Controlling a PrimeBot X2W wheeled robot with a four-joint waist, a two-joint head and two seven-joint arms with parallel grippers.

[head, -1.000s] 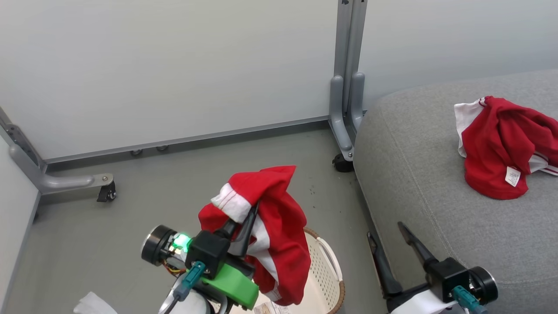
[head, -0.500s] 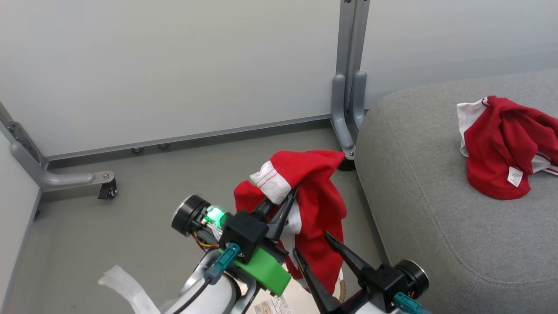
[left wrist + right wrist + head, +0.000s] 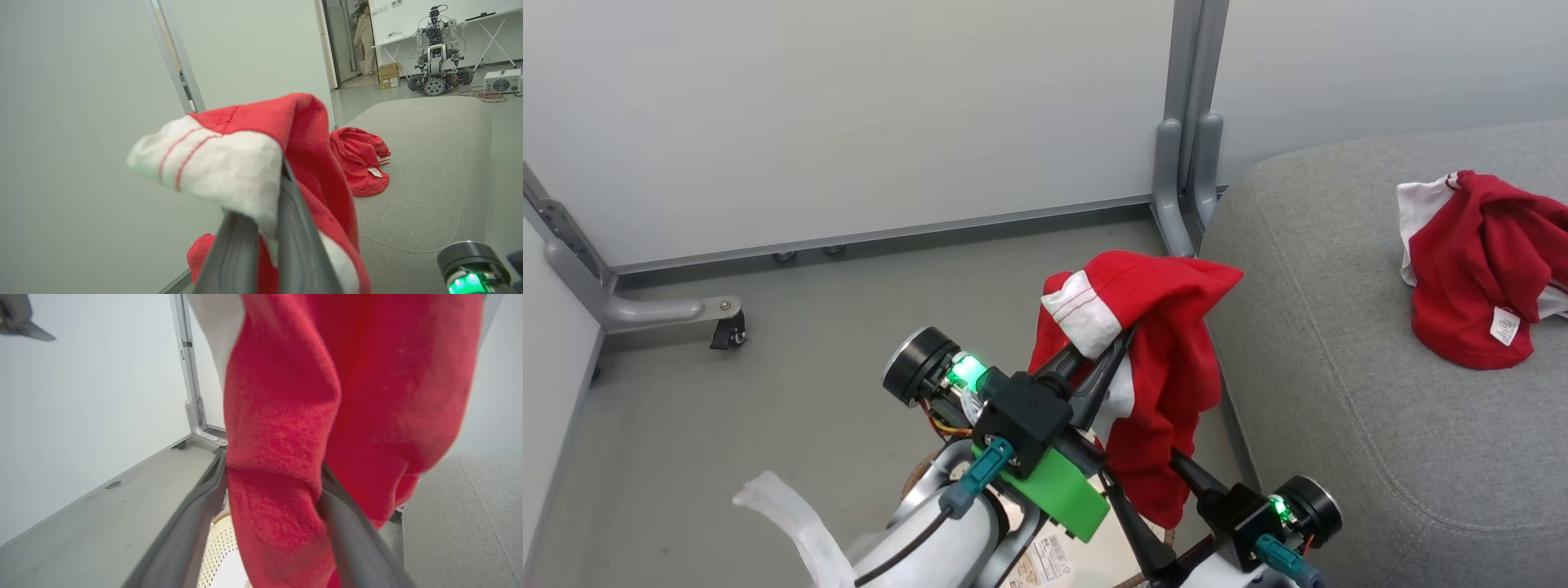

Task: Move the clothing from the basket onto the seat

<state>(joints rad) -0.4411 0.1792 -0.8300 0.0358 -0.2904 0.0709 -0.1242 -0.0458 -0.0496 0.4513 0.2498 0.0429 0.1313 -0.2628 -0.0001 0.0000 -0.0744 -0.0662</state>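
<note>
Transfer step: left end effector [image 3: 1107, 359] pinches red garment [image 3: 1168, 327], lifted just left of seat [image 3: 1339, 367]; other garment [image 3: 1470, 278] lies on seat. Right end effector [image 3: 1160, 498] spread around the hanging hem. Next: close right on the hem, then release left.

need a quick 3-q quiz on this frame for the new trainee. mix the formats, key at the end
1. True or false: the left gripper is shut on the held garment.
2. Where does the other garment, the one with the white label, lie? A) in the basket B) on the seat C) on the floor
3. Fill in: the right gripper is ___, with one finger on either side of the held garment's hanging part.
Key: 1 true; 2 B; 3 open.
</note>
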